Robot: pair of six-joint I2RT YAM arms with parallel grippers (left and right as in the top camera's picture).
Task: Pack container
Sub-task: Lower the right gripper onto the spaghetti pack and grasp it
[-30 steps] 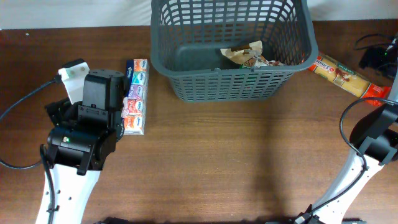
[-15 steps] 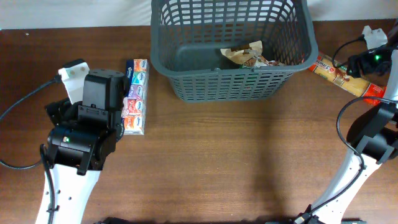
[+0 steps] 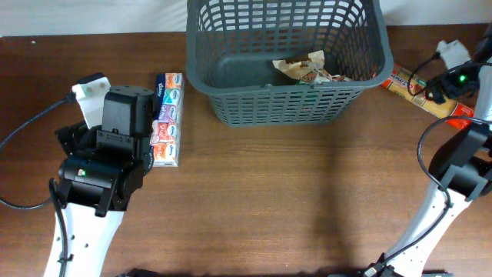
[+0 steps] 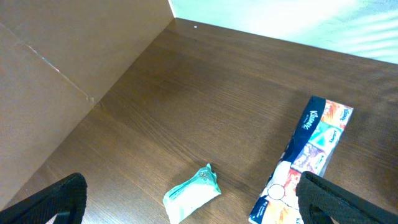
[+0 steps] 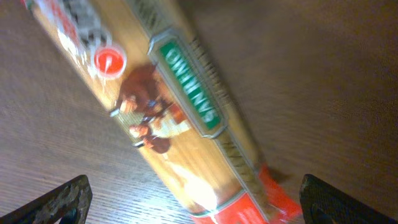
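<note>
The container (image 3: 288, 91), a dark grey lattice basket, stands at the back middle of the table with a crumpled snack packet (image 3: 307, 68) inside it. A long pasta packet (image 3: 419, 91) lies on the table just right of the container. My right gripper (image 5: 202, 205) hovers open above this pasta packet (image 5: 174, 112), its fingers wide on either side and touching nothing. My left gripper (image 4: 198, 211) is open over a small teal packet (image 4: 193, 193), next to a multipack of tissues (image 4: 311, 155) that lies left of the container.
The multipack of tissues (image 3: 167, 119) lies between my left arm (image 3: 108, 154) and the container. A brown board (image 4: 68, 68) stands along the table's left side. Black cables (image 3: 461, 65) lie at the far right.
My right arm at the far right of the overhead view has moved lower over the pasta packet. The left arm has not moved.
</note>
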